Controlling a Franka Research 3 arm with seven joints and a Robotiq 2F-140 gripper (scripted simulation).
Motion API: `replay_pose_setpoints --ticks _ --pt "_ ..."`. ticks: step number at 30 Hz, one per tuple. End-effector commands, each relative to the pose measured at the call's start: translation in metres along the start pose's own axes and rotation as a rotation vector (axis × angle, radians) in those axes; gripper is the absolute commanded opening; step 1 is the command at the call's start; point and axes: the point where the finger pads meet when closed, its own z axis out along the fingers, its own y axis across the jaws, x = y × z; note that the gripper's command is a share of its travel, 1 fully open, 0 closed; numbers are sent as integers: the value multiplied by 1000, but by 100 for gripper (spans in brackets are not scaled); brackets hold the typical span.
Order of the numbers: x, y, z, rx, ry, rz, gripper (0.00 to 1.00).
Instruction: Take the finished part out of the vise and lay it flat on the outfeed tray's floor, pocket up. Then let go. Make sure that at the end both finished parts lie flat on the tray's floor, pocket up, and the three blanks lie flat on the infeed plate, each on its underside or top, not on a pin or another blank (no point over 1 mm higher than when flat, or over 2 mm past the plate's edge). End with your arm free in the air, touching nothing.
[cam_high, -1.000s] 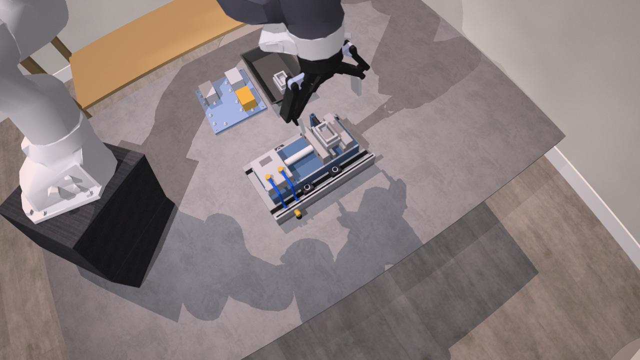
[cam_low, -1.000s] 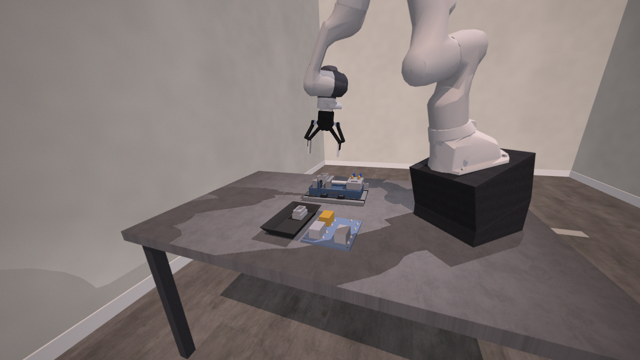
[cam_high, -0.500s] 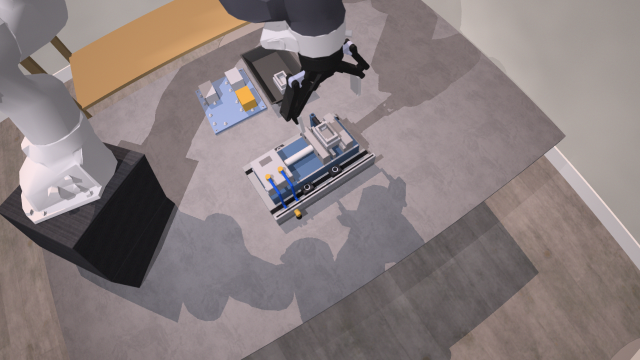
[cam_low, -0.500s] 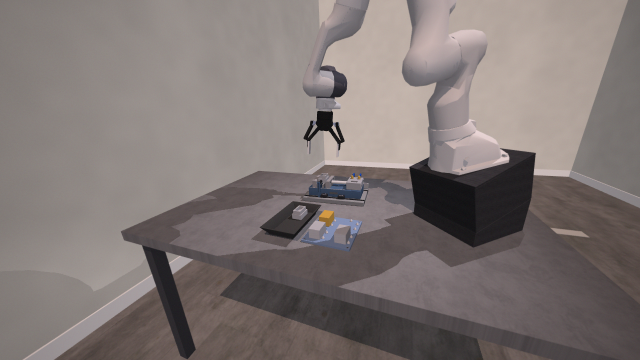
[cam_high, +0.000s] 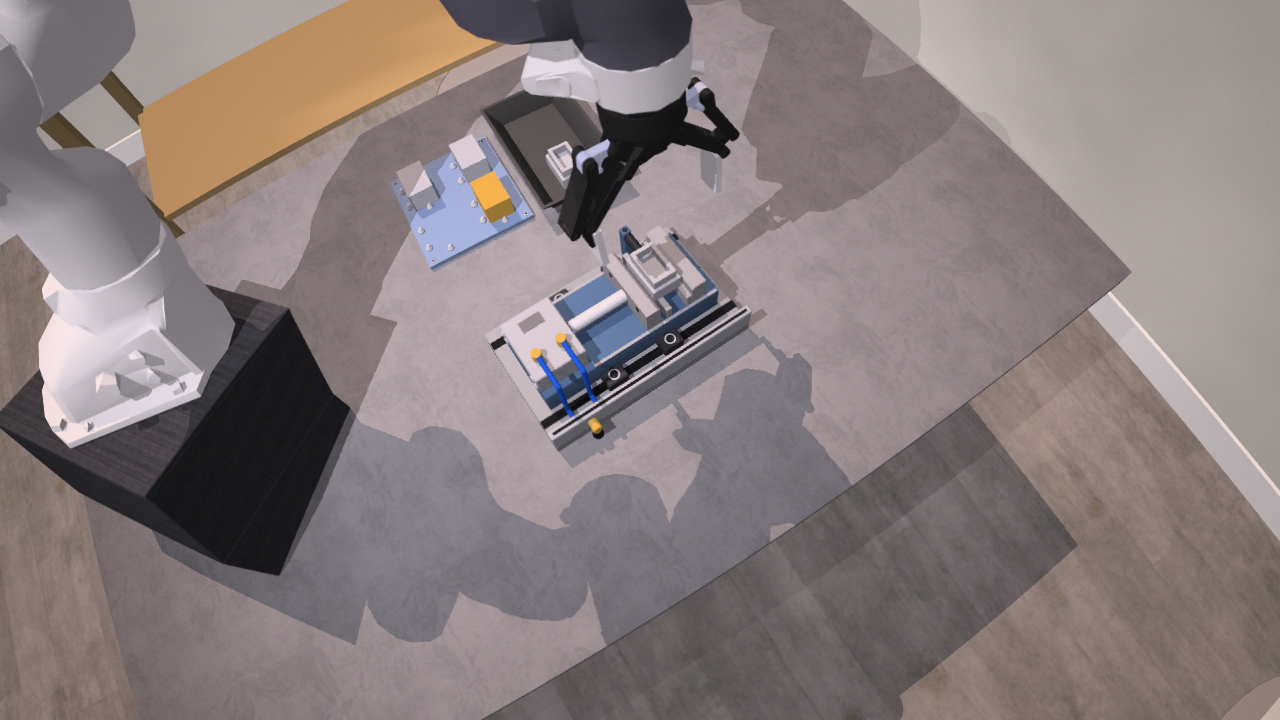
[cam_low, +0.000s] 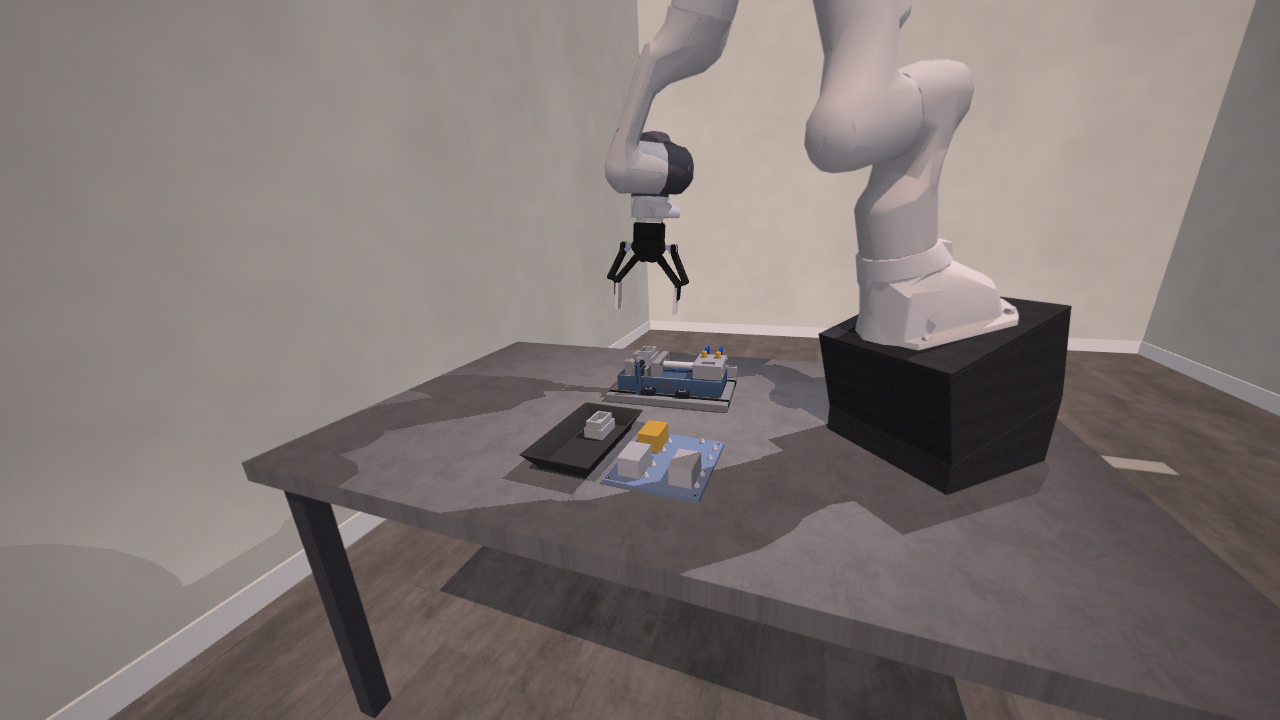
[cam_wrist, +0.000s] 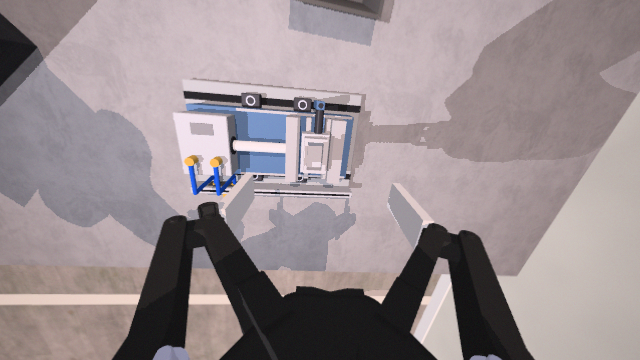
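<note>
The blue and grey vise (cam_high: 572, 344) (cam_low: 680, 383) (cam_wrist: 262, 132) stands mid-table. A pale grey finished part (cam_high: 651, 266) (cam_wrist: 315, 153) with a rectangular pocket facing up sits between its jaws at the end away from the hoses. The dark outfeed tray (cam_high: 517, 125) (cam_low: 559, 452) (cam_wrist: 346, 4) lies beyond the vise. My gripper (cam_high: 653, 204) (cam_low: 646, 300) (cam_wrist: 322, 190) is open and empty. It hangs high above the table, over the vise's jaw end and a little off to its side.
A similar pocketed grey block (cam_high: 561, 159) (cam_low: 597, 422) lies in the tray. A blue fixture plate (cam_high: 447, 234) (cam_low: 664, 479) beside it carries an orange block (cam_high: 490, 195) and two grey blocks. The arm's black pedestal (cam_high: 205, 429) (cam_low: 948, 394) stands on the table. A wooden bench (cam_high: 295, 80) lies behind.
</note>
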Motion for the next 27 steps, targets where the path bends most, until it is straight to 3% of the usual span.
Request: replay_pose_setpoints --ticks 1,3,27 --pt "1 -1 1 4 2 8 100" --pt "4 -1 3 26 -4 8 100" --pt "5 -1 4 43 -10 8 100"
